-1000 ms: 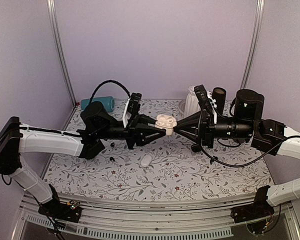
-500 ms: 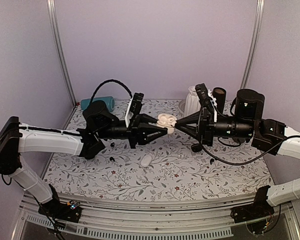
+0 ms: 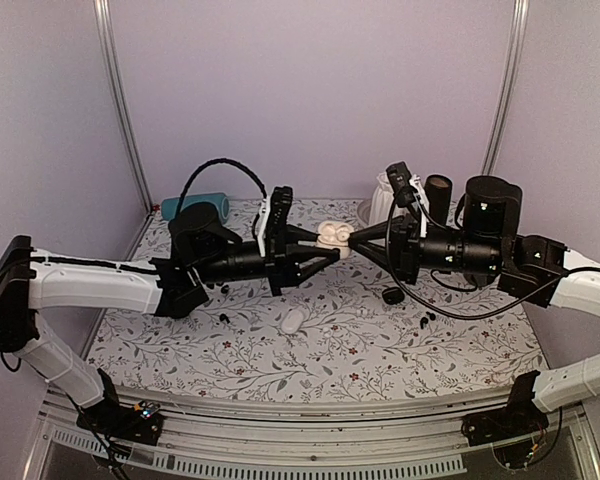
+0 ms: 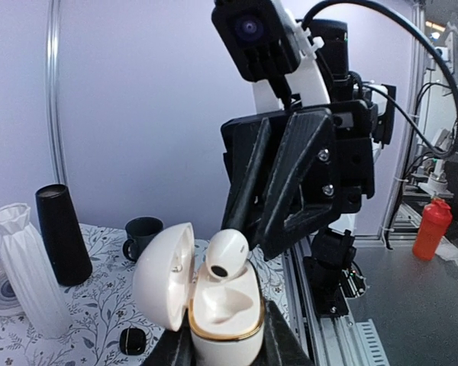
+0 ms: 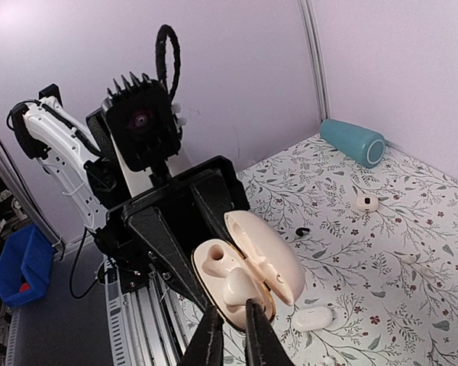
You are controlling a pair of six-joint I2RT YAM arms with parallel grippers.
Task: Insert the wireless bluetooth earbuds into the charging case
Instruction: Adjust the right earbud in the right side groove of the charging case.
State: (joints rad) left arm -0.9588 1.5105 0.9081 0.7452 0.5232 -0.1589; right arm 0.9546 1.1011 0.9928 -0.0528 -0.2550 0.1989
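My left gripper [image 3: 325, 247] [image 4: 225, 347] is shut on an open cream charging case [image 3: 332, 238] [image 4: 223, 309] [image 5: 248, 259] and holds it upright above the table, lid swung aside. A cream earbud [image 4: 227, 255] [image 5: 246, 286] stands partly in one socket; the other socket is bare. My right gripper [image 3: 352, 238] [image 5: 230, 324] meets the case from the right, its fingers nearly together, pinching the cream earbud's edge. Tiny black earbuds [image 3: 223, 317] [image 3: 425, 318] lie loose on the table; one also shows in the right wrist view [image 5: 301, 231].
A shut white case [image 3: 292, 320] [image 5: 313, 317] lies on the flowered table [image 3: 280, 370]. A teal cylinder [image 3: 195, 207] [image 5: 353, 141] is back left. A white vase [image 3: 383, 205] [image 4: 27, 267], black cylinder [image 3: 437, 190] [image 4: 63, 232], dark mug [image 4: 141, 235] and small black case [image 4: 132, 341] are back right.
Both grippers, together with the case and the bud, have shifted a little towards the back. The lid has stayed open.
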